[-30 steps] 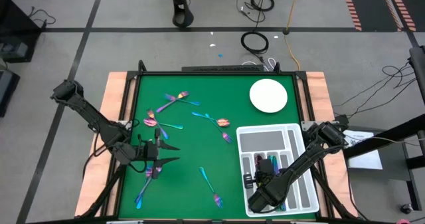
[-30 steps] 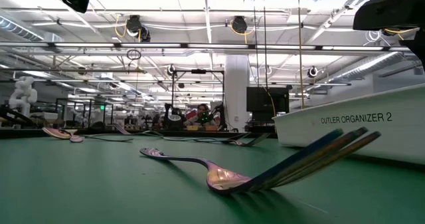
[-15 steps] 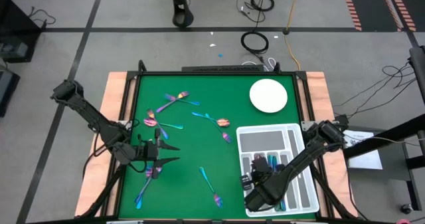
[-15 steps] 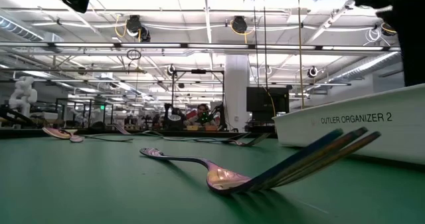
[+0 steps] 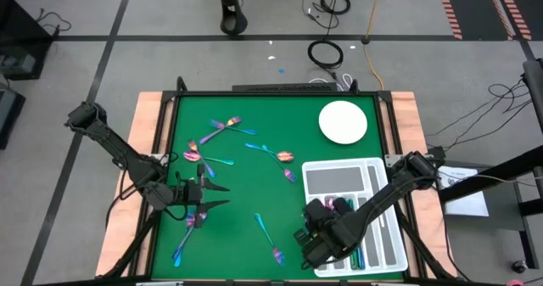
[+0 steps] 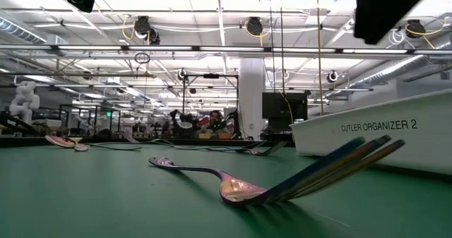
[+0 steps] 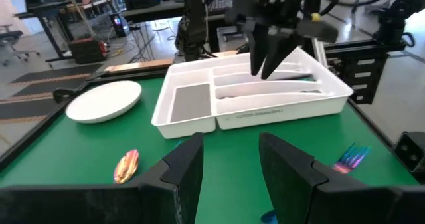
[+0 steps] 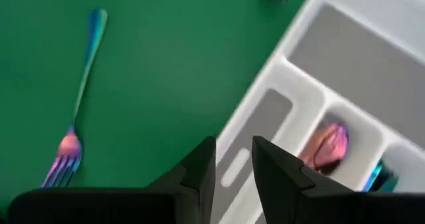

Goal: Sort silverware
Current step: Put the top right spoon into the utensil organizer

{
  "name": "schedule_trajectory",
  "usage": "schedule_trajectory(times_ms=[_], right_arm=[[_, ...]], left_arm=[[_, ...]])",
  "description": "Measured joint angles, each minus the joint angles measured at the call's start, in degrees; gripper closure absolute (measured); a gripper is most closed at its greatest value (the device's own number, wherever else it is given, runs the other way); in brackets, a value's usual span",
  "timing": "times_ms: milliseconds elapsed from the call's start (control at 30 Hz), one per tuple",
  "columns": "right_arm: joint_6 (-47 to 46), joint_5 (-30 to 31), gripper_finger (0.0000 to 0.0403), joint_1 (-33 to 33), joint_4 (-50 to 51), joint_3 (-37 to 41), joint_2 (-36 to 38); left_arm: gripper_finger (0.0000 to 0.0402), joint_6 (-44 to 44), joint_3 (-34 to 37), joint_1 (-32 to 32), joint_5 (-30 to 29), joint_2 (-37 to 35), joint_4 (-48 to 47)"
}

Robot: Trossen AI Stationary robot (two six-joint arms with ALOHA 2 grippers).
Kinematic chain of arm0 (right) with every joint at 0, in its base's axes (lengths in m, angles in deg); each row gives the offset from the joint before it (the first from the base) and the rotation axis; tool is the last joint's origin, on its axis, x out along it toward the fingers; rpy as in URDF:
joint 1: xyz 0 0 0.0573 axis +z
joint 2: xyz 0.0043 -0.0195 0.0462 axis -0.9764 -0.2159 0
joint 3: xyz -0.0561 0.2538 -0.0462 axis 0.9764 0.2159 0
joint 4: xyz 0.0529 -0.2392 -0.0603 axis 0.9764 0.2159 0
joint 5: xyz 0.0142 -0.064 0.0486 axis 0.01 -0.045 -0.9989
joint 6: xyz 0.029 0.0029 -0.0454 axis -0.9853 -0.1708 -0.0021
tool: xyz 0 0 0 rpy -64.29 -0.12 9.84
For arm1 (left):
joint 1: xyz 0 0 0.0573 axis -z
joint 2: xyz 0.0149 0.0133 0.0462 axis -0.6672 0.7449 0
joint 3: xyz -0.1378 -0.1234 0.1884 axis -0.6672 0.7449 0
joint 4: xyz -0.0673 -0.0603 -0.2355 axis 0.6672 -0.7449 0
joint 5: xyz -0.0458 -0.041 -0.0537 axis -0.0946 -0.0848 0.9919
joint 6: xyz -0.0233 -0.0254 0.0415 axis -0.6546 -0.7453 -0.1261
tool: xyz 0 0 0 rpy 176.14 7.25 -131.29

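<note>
— Where's the right gripper (image 5: pixel 310 238)?
— Lower centre, at the tray's (image 5: pixel 379 169) left edge, fingers slightly apart, empty.
— Nearest fork (image 5: pixel 266 235)?
— Just left of it, on the mat. Left gripper (image 5: pixel 222 196) waits spread, lower left.

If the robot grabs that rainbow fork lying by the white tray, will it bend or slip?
The fork looks like thin shiny metal, so it probably stays stiff. Its glossy, slim handle may slip between the right gripper fingers. It lies flat on the green mat, so pinching it could be fiddly.
</note>
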Motion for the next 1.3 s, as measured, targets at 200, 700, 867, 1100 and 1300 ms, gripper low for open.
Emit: schedule_trajectory(times_ms=[200, 700, 867, 1100, 1300], right_arm=[[19.55, -1.24, 0.0314, -5.79, -0.1, -3.43, 0.02], [67.04, -10.89, 0.0314, -25.49, -21.93, -4.03, 0.02], [75.62, -14.97, 0.0314, -31.46, -29.27, -2.83, 0.02], [81.57, -18.62, 0.0314, -38.73, -37.44, 2.97, 0.02], [81.67, -21.89, 0.0314, -43.88, -44.71, 9.69, 0.02]], left_arm=[[0.0253, -0.3, 0.0, -0.03, -3.09, 0.0, -0.08], [0.0253, -4.93, 0.0, -0.02, -2.88, 0.0, -4.52], [0.0253, -9.22, 0.0, 0.01, -1.93, 0.0, -7.85], [0.0253, -9.29, 0.0, 0.01, -1.88, 0.0, -8.26], [0.0253, -7.87, 0.0, -0.11, -2.3, -0.11, -9.24]])
